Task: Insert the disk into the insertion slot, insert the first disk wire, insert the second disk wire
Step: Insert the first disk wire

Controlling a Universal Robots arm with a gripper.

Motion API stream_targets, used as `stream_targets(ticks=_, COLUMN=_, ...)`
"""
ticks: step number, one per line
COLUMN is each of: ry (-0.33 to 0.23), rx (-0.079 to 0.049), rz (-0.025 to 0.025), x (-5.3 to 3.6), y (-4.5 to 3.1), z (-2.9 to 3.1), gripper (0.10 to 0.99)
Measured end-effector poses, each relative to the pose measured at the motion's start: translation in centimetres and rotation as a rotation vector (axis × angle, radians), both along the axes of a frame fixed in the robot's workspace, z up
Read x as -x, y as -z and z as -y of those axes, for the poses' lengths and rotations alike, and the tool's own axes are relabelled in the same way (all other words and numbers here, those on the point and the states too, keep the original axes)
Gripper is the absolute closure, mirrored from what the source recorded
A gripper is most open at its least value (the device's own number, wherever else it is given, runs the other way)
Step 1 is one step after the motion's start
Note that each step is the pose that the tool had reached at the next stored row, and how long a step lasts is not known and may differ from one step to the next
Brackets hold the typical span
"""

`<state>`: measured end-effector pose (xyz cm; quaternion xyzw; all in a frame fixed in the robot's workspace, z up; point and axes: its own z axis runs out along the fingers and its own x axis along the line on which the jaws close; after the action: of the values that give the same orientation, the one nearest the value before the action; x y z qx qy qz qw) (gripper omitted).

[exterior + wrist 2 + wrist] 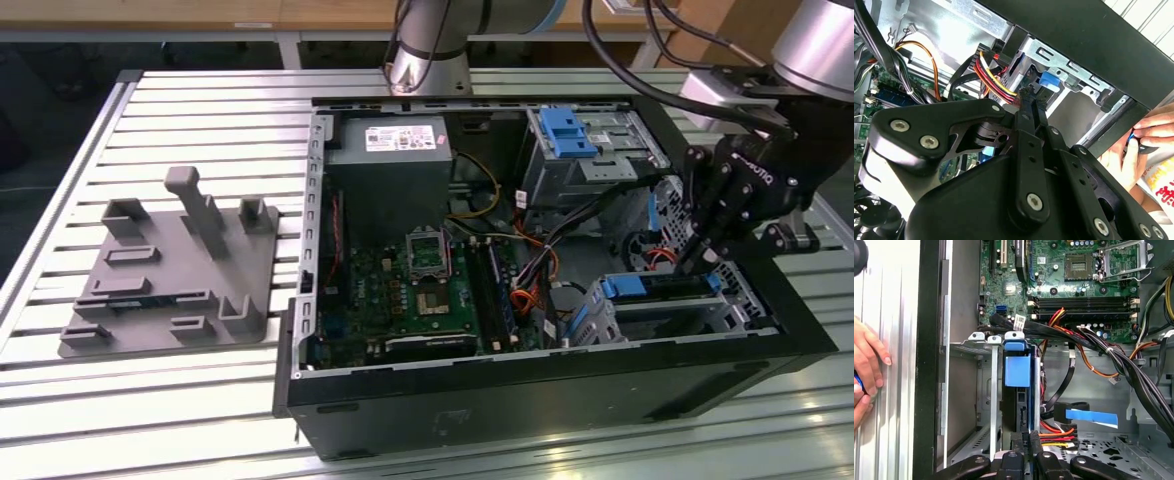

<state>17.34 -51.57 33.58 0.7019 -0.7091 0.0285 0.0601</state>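
The disk [661, 288], framed by its blue carrier, sits inside the insertion slot [742, 305], a silver perforated cage at the case's corner on the exterior view's right. In the first wrist view the disk [1017, 371] shows edge-on between the cage walls [979, 347]. My gripper [690, 262] hangs just behind the disk's rear end. In both wrist views its fingers are pressed together on the connector of a red, yellow and black disk wire [1056, 432], right at the disk's back edge. That wire [996, 75] runs up to the gripper [1030, 95] tips beside the cage [1064, 62].
A black cable with a blue tag [1089, 416] lies loose next to the cage. A taller bay with a blue latch [567, 130] stands behind. Cable bundles [1124, 365] cross the case floor. A person's hand [866, 365] rests outside the case wall. A grey fixture plate [174, 280] lies on the table.
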Motion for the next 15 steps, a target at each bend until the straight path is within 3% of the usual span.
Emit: stream_targets(ticks=15, ry=0.002, rx=0.000, rz=0.0000, x=-0.10, y=0.41, z=0.00, gripper=0.922)
